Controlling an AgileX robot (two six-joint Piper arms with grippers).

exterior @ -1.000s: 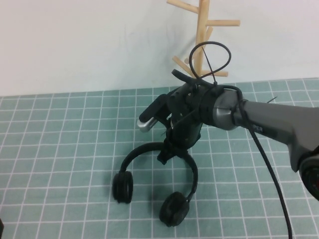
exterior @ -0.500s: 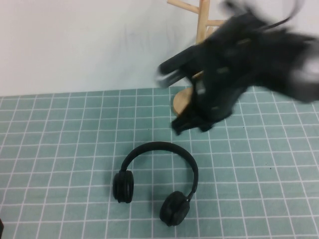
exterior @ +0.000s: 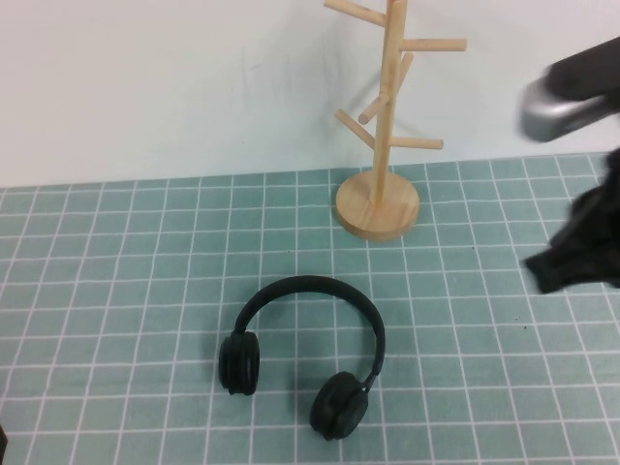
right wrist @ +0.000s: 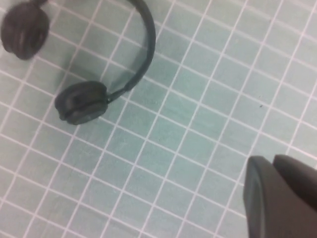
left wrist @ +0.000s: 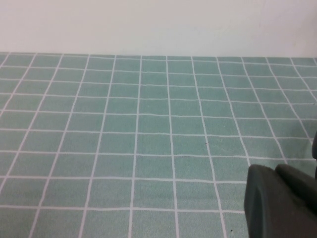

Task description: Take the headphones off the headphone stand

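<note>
Headphones [exterior: 302, 354], matte black with two round padded cups, are seen flat on the green mat [exterior: 116, 291], in front of the wooden stand [exterior: 380, 126]. The right gripper [exterior: 572, 257] is held empty at the right edge; the left gripper [left wrist: 280, 203] is low over bare mat.

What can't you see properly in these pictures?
- Right gripper, high view: blurred and cut off at the right edge.
- Left gripper, left wrist view: only a corner shows.
- Headphone stand, high view: top cut off.
- Headphones, right wrist view: one cup cropped.
</note>
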